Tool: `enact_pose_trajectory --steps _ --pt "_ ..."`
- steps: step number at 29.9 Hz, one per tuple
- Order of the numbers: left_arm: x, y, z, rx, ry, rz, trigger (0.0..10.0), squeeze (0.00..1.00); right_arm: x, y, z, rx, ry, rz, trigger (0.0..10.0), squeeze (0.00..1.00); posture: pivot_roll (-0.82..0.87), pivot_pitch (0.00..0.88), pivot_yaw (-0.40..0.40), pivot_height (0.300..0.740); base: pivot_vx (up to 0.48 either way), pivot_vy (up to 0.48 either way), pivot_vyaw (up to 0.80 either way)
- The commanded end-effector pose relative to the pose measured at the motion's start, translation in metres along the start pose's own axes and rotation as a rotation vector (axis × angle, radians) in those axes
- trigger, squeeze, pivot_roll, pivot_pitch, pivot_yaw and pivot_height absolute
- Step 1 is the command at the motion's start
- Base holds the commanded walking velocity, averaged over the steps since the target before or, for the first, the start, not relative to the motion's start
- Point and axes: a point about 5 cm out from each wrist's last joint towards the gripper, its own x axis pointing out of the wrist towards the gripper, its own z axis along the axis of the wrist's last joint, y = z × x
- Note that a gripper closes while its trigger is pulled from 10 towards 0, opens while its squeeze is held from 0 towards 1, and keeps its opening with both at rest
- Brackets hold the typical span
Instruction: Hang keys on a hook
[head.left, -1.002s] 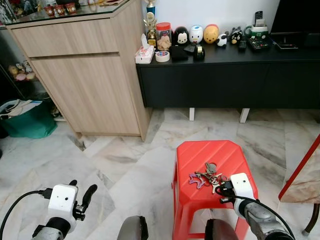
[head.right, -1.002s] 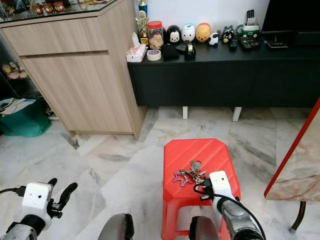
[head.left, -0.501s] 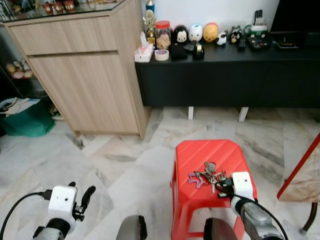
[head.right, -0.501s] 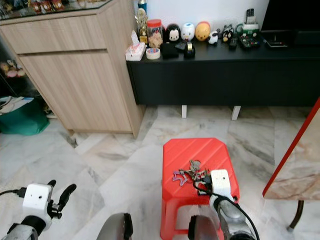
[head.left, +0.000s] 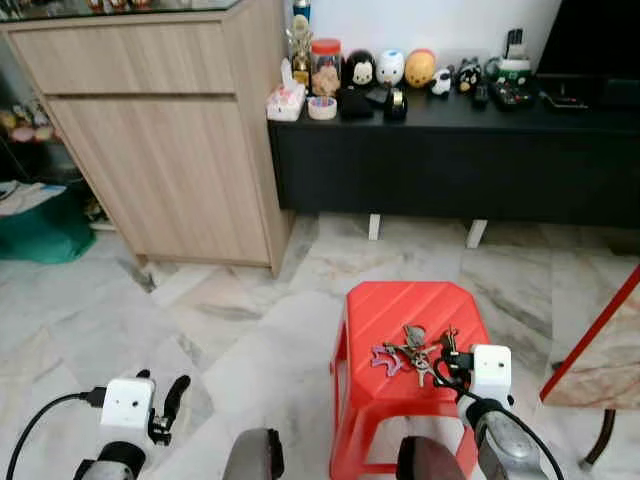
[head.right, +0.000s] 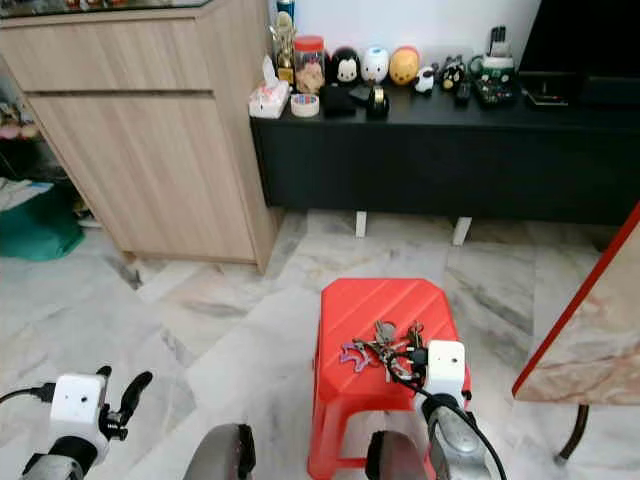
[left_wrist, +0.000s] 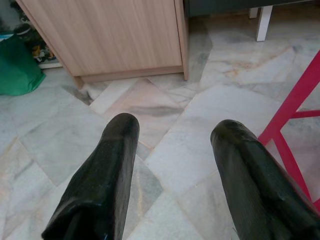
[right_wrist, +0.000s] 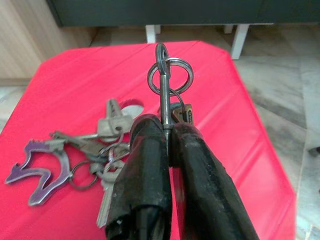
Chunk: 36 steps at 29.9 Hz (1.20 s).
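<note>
Right gripper (right_wrist: 167, 131) now clamped on the keys (right_wrist: 107, 145) at the stool's (head.left: 400, 305) right edge (ring upright); left gripper (left_wrist: 172, 130) still apart.

Even, soft indoor daylight, fairly bright; the marble floor (head.left: 250, 330) shows pale sheen but no hard glare; faint shadow lies under the red stool (head.left: 410, 320); head views slightly soft; beyond the stool, the black console (head.left: 450, 150) reads dark.
</note>
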Motion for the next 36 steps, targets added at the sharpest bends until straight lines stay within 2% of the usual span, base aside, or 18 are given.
enact_pose_trajectory --steps 1,3,4,5,7,12,19,25,36 --pt "0.001 0.002 0.0 0.015 -0.006 0.011 10.0 0.0 0.0 0.0 0.004 0.012 -0.027 -0.009 0.0 0.0 0.13 0.0 -0.001 0.586 0.0 0.0 0.0" --pt "0.002 0.003 -0.003 0.007 0.0 0.022 10.0 0.0 -0.002 0.0 0.005 0.025 -0.05 -0.016 0.0 0.0 0.12 0.0 -0.01 0.586 0.0 0.0 0.0" --pt "0.004 0.004 -0.008 -0.007 0.013 0.04 10.0 0.0 -0.008 -0.001 0.004 0.033 -0.072 -0.028 2.7 0.0 0.11 0.0 -0.013 0.586 0.0 0.0 0.0" --pt "0.006 0.004 -0.013 -0.017 0.026 0.051 10.0 0.0 -0.014 -0.002 0.002 0.036 -0.088 -0.036 10.0 0.0 0.1 0.0 -0.008 0.586 0.0 0.0 0.0" --pt "0.01 0.004 -0.022 -0.029 0.054 0.065 10.0 0.0 -0.019 -0.004 0.0 0.038 -0.103 -0.057 10.0 0.0 0.08 0.0 0.0 0.586 0.0 0.0 0.0" --pt "0.016 0.004 -0.036 -0.044 0.113 0.073 10.0 0.0 -0.018 -0.009 0.003 0.068 -0.127 -0.094 10.0 0.0 0.06 0.0 0.007 0.586 0.0 0.0 0.0" --pt "0.018 -0.001 -0.049 -0.064 0.163 0.069 10.0 0.0 -0.018 -0.009 0.006 0.067 -0.134 -0.091 10.0 0.0 0.07 0.0 -0.002 0.615 0.0 0.0 0.0" --pt "0.009 -0.01 -0.078 -0.091 0.285 0.086 10.0 0.0 -0.015 -0.011 0.008 0.057 -0.12 -0.082 10.0 0.0 0.05 0.0 -0.021 0.645 0.0 0.0 0.0" --pt "0.003 -0.032 -0.1 -0.132 0.409 0.056 10.0 0.0 -0.011 -0.022 0.016 0.031 -0.126 -0.081 10.0 0.0 0.04 0.0 -0.038 0.7 0.0 0.0 0.0"
